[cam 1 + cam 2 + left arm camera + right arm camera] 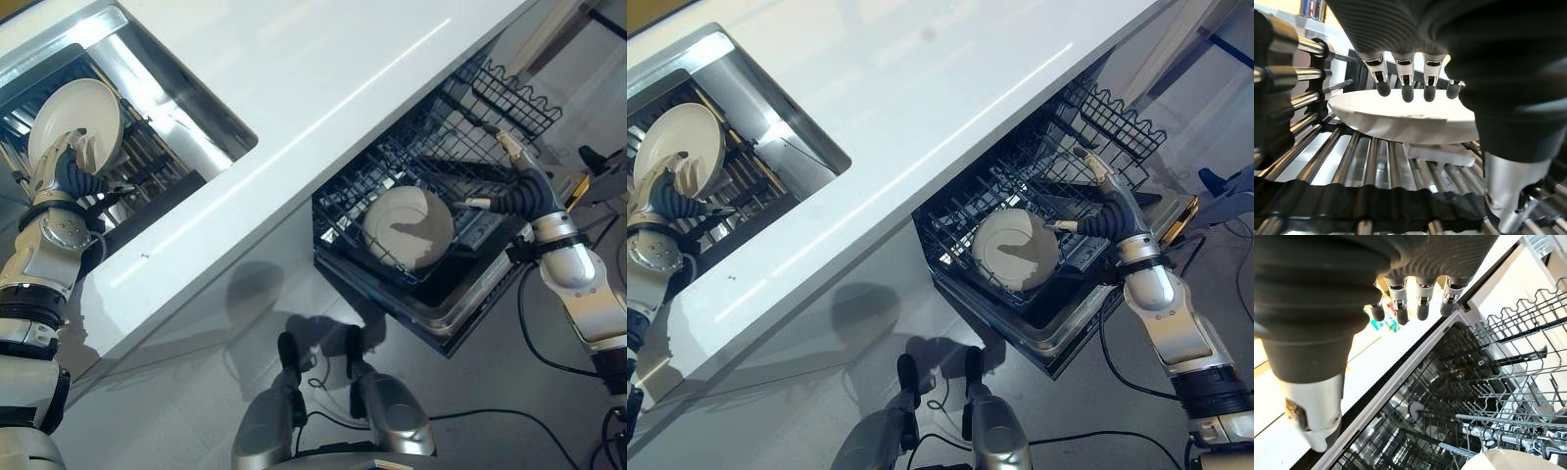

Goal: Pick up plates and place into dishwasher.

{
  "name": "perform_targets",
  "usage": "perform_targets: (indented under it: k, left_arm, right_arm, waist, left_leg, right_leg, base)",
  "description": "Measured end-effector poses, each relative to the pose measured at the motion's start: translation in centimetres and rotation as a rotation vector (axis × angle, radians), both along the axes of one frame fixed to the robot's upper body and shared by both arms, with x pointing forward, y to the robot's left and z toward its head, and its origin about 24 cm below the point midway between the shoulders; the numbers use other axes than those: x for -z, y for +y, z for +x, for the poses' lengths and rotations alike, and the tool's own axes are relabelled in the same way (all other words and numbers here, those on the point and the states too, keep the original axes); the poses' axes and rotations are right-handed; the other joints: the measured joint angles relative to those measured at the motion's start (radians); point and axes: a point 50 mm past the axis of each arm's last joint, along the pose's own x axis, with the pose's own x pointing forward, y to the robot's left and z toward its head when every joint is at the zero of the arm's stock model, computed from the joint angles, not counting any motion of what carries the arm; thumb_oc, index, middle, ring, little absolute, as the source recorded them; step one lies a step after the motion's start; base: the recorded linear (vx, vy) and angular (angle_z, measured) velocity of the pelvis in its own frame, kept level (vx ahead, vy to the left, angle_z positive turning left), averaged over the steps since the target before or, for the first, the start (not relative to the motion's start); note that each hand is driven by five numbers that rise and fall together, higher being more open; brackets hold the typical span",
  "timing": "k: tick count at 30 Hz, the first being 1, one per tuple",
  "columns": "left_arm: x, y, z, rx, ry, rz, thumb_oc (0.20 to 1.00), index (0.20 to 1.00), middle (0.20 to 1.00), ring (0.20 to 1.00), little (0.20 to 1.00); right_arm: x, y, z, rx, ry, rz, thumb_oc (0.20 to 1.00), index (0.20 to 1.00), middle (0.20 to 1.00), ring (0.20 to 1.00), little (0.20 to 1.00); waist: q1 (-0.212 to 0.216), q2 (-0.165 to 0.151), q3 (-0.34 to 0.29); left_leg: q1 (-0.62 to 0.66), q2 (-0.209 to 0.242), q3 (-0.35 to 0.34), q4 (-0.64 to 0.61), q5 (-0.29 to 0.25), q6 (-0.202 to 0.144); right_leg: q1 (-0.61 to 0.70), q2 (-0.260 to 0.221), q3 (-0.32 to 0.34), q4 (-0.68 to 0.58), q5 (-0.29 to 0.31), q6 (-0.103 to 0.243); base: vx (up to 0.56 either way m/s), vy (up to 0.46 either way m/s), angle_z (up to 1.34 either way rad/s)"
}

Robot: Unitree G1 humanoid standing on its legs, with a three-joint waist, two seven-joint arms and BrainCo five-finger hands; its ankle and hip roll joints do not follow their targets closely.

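A white plate [76, 119] leans tilted in the metal rack [147, 166] inside the sink at the far left. My left hand [71, 176] is at its lower edge. In the left wrist view its straight fingers [1405, 90] hover over the plate's face and the thumb stands apart below. A second white plate [409, 227] lies in the lower dishwasher rack [353, 191]. To its right my right hand [514, 191] hovers open over the rack, fingers [1420, 308] spread, apart from that plate [1508, 462].
A white counter [343, 88] runs between the sink [191, 113] and the dishwasher. The dishwasher's door [460, 313] hangs open below the rack. A black wire basket [514, 93] sits further back on the right.
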Motion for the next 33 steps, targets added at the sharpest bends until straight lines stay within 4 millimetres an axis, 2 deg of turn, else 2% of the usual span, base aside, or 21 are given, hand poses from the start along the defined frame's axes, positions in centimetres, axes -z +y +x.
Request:
perform_targets:
  k: [5,16,24,30,33]
  left_arm:
    - [-0.3,0.4,0.3,-0.090,-0.040,-0.006,0.200,0.200,0.200,0.200,0.200]
    - [-2.8,0.1,0.7,-0.138,-0.183,0.029,0.200,0.200,0.200,0.200,0.200]
    - [-3.1,0.0,0.7,-0.129,-0.227,0.050,0.200,0.200,0.200,0.200,0.200]
    - [-4.2,-0.6,0.3,-0.087,-0.380,0.048,0.200,0.200,0.200,0.200,0.200]
    - [-3.4,-0.9,-0.2,-0.043,-0.402,0.051,0.200,0.200,0.200,0.200,0.200]
  right_arm:
    - [-0.3,-0.2,0.1,0.014,0.001,0.003,1.000,1.000,1.000,1.000,1.000]
    - [-1.9,-0.4,0.5,0.025,-0.033,-0.027,1.000,1.000,1.000,1.000,1.000]
    - [-1.9,-0.3,0.5,0.020,-0.034,-0.029,1.000,1.000,1.000,1.000,1.000]
    - [-1.9,0.0,0.2,-0.024,-0.046,-0.029,1.000,1.000,1.000,1.000,1.000]
    - [-0.9,0.5,-0.1,-0.053,-0.033,-0.002,1.000,1.000,1.000,1.000,1.000]
  waist:
    - [0.002,-0.003,0.001]
    - [-0.001,-0.020,0.011]
    - [0.000,-0.020,0.011]
    - [0.005,-0.020,0.011]
    - [0.005,-0.021,0.010]
  left_leg:
    - [-0.014,0.000,0.000,0.000,0.000,0.000]
    - [-0.042,0.002,0.000,0.000,0.009,-0.004]
    - [-0.042,0.002,0.000,0.000,0.009,-0.004]
    - [-0.034,0.000,-0.002,0.001,0.009,-0.003]
    - [-0.005,0.000,-0.004,0.000,0.008,-0.005]
  right_leg:
    - [-0.014,0.000,0.000,0.000,0.000,0.000]
    - [-0.043,0.001,0.001,0.000,0.005,0.004]
    - [-0.042,0.001,0.000,0.000,0.005,0.004]
    - [-0.031,0.000,-0.002,0.000,0.008,0.000]
    - [-0.002,0.000,-0.003,0.000,0.005,0.004]
  base:
    - [-0.04,0.015,0.00]
    - [-0.01,0.010,0.00]
    - [0.01,-0.001,0.00]
    - [0.02,-0.034,0.01]
    - [0.04,-0.065,0.02]
